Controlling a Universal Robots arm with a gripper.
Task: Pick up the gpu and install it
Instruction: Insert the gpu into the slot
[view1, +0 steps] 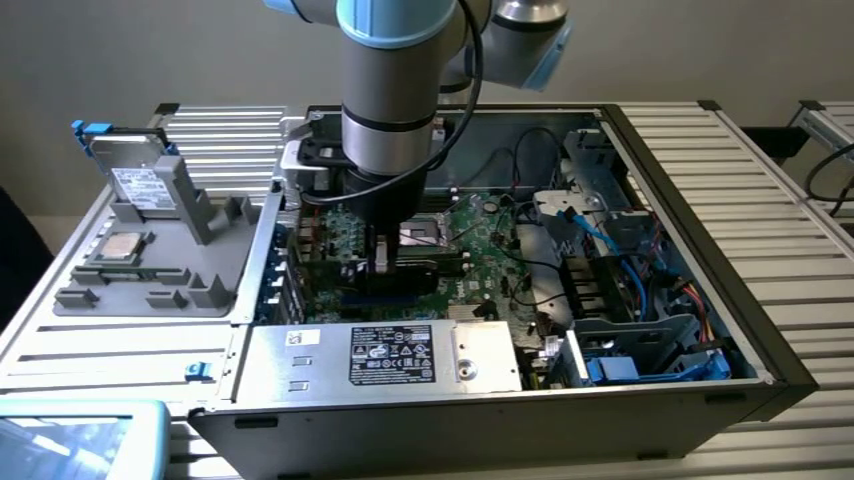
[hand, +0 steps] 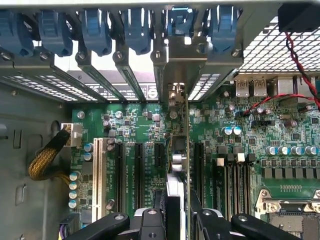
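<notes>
Inside the PC case (view1: 747, 300), my end effector (hand: 177, 217) clamped on gpu (hand: 178, 150), card upright, edge-on over mobo (hand: 135, 120), bracket end twd rear slot covers (hand: 125, 65).

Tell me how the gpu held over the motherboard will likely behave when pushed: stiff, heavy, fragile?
The gpu is probably stiff: its thin board stands edge-on and straight above the motherboard. Likely light for its size, being so thin. Probably fragile: small parts stick out from its side, so sideways force might knock them or crack the board.
</notes>
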